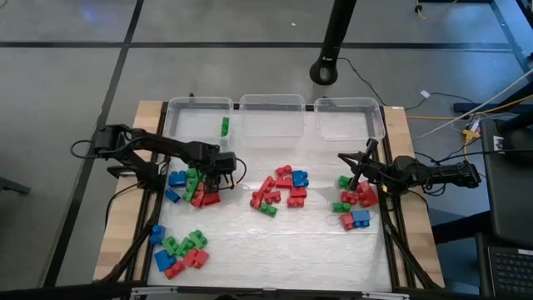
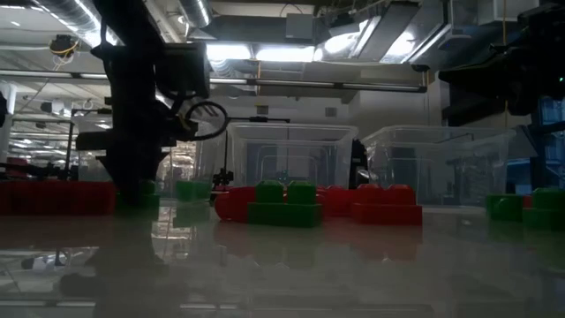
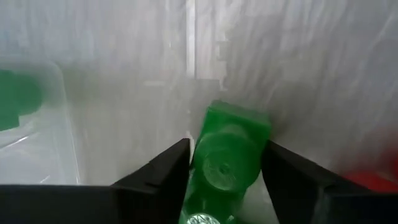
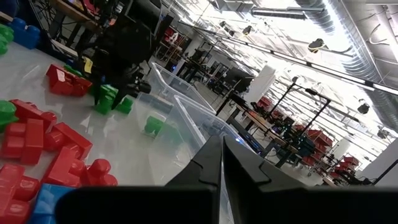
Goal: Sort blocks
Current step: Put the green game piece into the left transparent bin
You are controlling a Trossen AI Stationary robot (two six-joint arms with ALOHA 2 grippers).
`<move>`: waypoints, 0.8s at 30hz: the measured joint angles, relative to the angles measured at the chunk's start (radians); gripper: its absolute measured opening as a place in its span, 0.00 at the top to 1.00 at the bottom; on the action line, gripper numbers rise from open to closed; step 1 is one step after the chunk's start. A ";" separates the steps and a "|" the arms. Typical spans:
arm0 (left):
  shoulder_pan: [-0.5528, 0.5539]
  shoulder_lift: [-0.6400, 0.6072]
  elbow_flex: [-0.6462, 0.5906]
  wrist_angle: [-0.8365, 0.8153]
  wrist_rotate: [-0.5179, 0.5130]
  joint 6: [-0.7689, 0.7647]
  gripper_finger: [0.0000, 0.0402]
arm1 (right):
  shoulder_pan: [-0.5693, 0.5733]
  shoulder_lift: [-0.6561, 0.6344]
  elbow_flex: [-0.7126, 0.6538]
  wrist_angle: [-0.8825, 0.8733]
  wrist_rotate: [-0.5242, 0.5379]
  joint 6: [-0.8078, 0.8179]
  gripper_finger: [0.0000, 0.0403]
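- White table (image 1: 275,242) top sits on grey floor; three clear bins line its far edge side by side: the left bin (image 1: 198,107), the middle bin (image 1: 271,103) and the right bin (image 1: 350,106).
- One green block (image 1: 225,127) lies in the left bin near its right wall; nothing shows inside the other two bins.
- Loose blocks lie in four clusters on the table: a left cluster (image 1: 188,185) of blue, green and red, a middle cluster (image 1: 280,191) mostly red with green and blue, a right cluster (image 1: 355,202) of red, green and one blue, and a near-left cluster (image 1: 177,250) of blue, green and red.
- The left gripper (image 1: 215,167) is over the left cluster, in front of the left bin; in its wrist view the fingers (image 3: 163,167) are closing on a green brick (image 3: 228,155) between them.
- The right gripper (image 1: 356,167) hovers tilted over the right cluster, in front of the right bin; its wrist view shows the jaws pressed together, with nothing between them.
- From table height, red and green bricks (image 2: 284,202) stand in front of the clear bins.
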 joint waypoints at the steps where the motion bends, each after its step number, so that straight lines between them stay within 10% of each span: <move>1: 0.000 0.000 0.000 -0.001 0.000 0.002 0.61 | 0.000 0.000 0.000 -0.001 0.000 0.000 0.95; 12: -0.012 -0.021 0.024 -0.030 0.001 -0.018 0.70 | 0.000 0.000 0.000 0.000 0.000 0.000 0.95; 24: -0.051 -0.318 0.214 -0.079 -0.178 -0.021 0.70 | 0.000 0.000 0.000 0.000 0.001 0.000 0.95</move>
